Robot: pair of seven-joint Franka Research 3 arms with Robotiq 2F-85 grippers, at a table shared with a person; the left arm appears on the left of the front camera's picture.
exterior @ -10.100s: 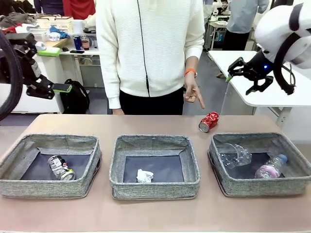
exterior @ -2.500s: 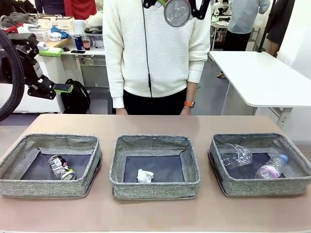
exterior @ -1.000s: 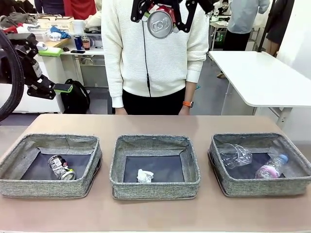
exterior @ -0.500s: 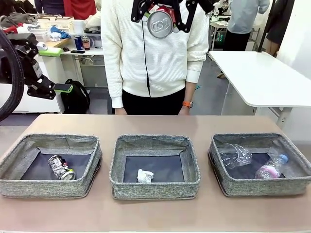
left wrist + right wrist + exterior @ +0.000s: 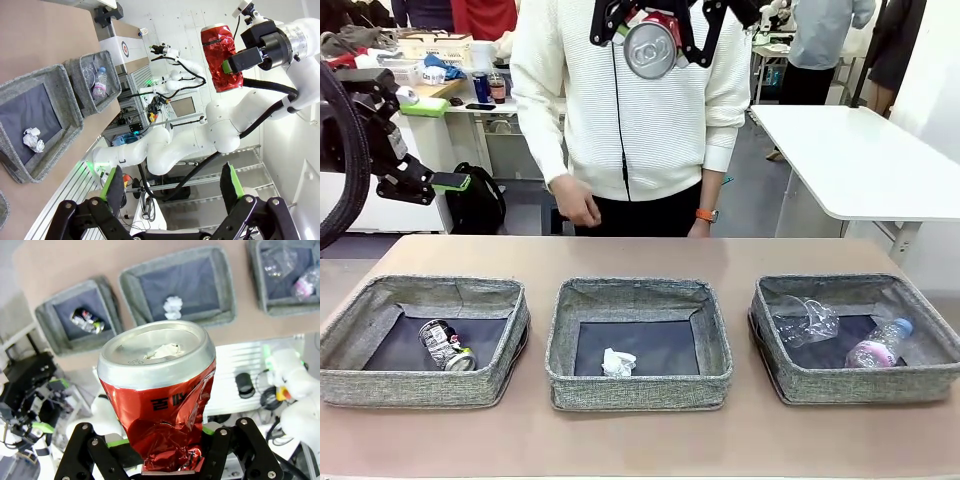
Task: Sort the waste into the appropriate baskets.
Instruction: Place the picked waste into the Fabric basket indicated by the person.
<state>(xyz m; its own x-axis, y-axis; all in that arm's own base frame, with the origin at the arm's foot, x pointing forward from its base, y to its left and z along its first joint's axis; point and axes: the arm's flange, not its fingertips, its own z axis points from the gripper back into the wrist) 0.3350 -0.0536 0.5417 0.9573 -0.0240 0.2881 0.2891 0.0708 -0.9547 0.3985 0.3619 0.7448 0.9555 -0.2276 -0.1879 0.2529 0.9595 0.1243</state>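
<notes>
Front view: the right gripper [image 5: 653, 30], cut by the top edge, clamps the crushed red can [image 5: 651, 45] high above the three grey baskets [image 5: 638, 342]; its print is unreadable.

Left wrist view: the left gripper [image 5: 171, 184] stands wide apart, empty.

Right wrist view: the can's lettering is too crumpled to read.
</notes>
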